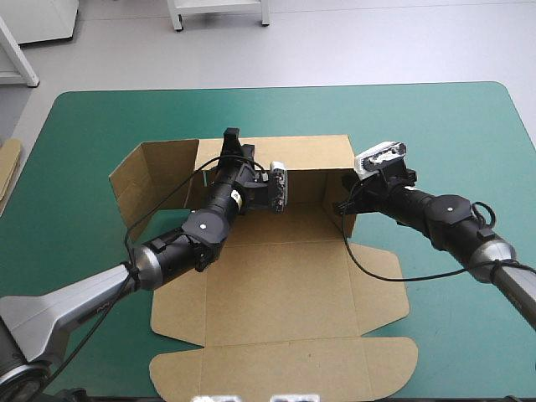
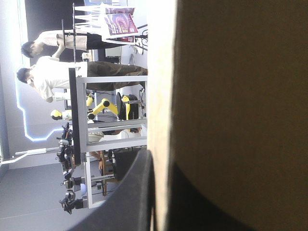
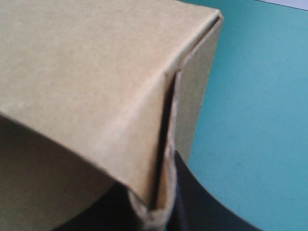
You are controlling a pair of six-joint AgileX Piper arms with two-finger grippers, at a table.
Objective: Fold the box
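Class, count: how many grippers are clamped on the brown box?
2. The left gripper grips the box at its far wall's top edge; the right gripper grips the raised wall at the far right corner.

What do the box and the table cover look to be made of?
Box: brown paperboard, matte and unprinted; creases hold sharp folds, and the right wrist view shows a raw, slightly frayed cut edge. Cover: teal-green, smooth, low sheen, no weave visible; possibly a rubber or vinyl mat, can't confirm.
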